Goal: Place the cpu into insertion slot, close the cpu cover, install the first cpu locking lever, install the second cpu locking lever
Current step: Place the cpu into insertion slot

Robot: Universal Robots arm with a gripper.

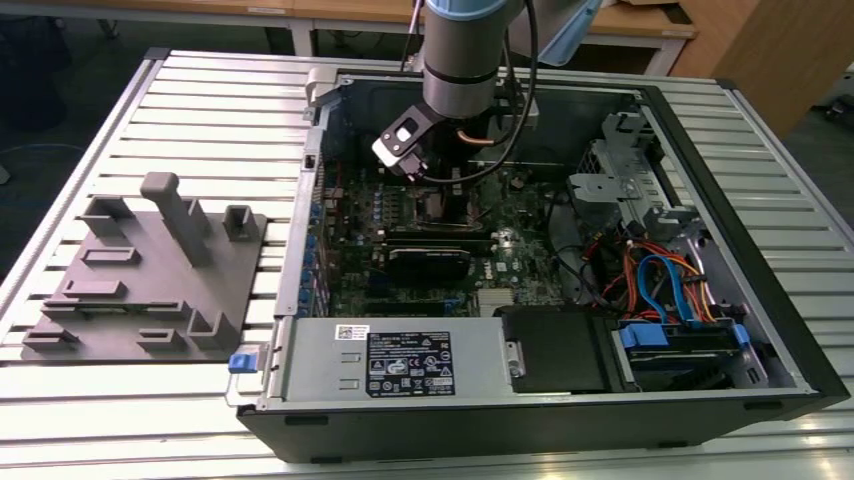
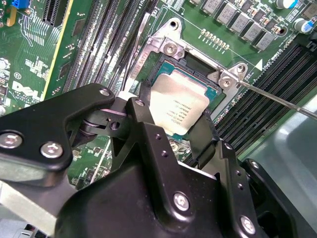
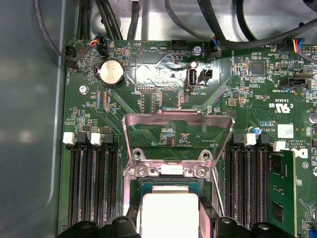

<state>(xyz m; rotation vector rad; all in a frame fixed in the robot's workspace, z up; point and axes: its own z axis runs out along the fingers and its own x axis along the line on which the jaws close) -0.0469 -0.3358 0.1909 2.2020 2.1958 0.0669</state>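
Green circuit board (image 2: 29, 99) lies behind the flat, square, silver-grey cpu (image 2: 179, 106).

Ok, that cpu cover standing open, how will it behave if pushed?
The cpu cover looks like thin sheet metal with a big cut-out, so probably light and slightly springy. It seems hinged at its screwed base, so a push should swing it, not slide it. Its shiny surface may be slippery.
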